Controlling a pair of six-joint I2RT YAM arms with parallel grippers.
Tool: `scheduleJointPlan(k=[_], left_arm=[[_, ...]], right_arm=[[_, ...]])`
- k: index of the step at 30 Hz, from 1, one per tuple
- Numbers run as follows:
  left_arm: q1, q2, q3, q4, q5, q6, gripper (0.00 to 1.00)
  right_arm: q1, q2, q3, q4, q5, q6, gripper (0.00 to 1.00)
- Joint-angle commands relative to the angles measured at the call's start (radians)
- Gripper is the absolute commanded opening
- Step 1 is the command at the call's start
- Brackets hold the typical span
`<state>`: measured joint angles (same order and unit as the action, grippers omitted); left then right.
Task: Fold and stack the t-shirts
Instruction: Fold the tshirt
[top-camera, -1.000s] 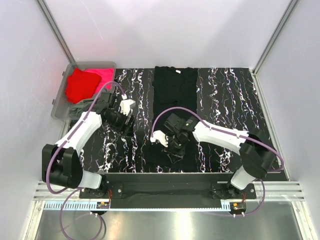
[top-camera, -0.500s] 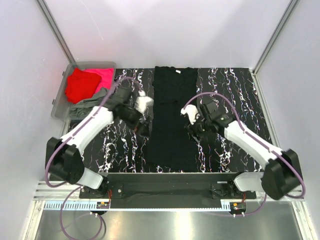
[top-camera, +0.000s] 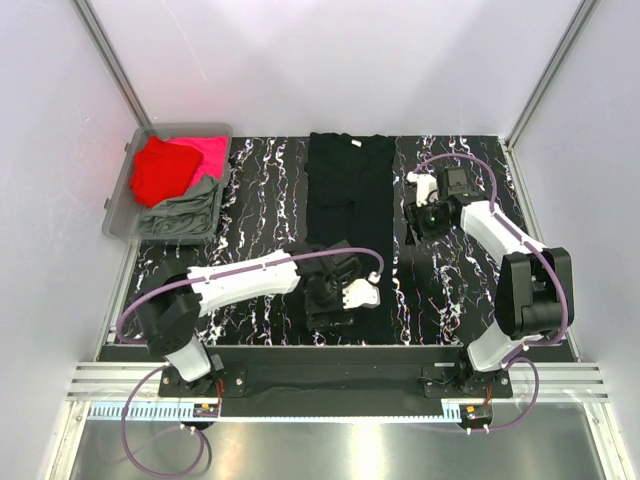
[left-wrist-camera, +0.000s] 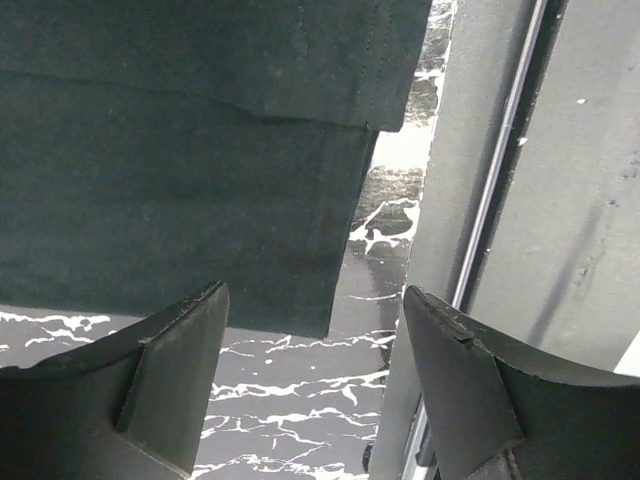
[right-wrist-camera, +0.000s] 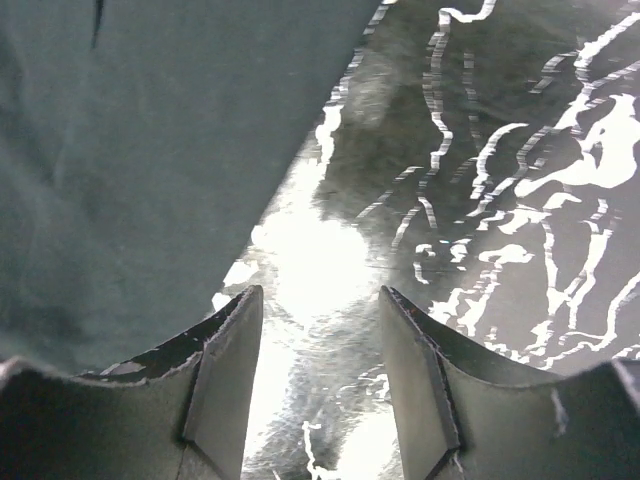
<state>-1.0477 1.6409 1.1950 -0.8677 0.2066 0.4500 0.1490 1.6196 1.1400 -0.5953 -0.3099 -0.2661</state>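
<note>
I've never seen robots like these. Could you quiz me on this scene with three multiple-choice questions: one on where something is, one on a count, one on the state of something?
1. Where is the black t-shirt? A) on the floor B) flat along the middle of the table C) draped over a wall
2. How many shirt colours show in the grey bin? A) one B) two C) three
3. How is the left tool? A) open and empty B) shut on cloth C) out of sight
Answers: B, it is spread on the marbled top; C, a red shirt, a pink shirt and a grey-green shirt lie there; A, its fingers stand apart above the shirt's corner.
</note>
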Motion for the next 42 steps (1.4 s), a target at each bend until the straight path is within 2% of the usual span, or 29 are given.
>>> scheduleJointPlan(k=[1,9,26,42], left_arm=[[-0.038,0.014,0.066,0.021,-0.024,0.027,0.75],[-0.118,0.102,0.138,0.025,0.000,0.004,0.72],[-0.140,0.230,0.173,0.082,0.024,-0.024,0.70],[-0.129,0.300,0.127,0.154,-0.010,-0.020,0.70]], right_arm=[[-0.026,0.016,0.038,0.023,-0.044,-0.021,0.57],[-0.037,-0.003,-0.025,0.052,-0.066,-0.013,0.56],[-0.046,-0.017,-0.059,0.069,-0.070,-0.032,0.55],[-0.048,-0.009,-0.086,0.078,-0.093,-0.024,0.55]])
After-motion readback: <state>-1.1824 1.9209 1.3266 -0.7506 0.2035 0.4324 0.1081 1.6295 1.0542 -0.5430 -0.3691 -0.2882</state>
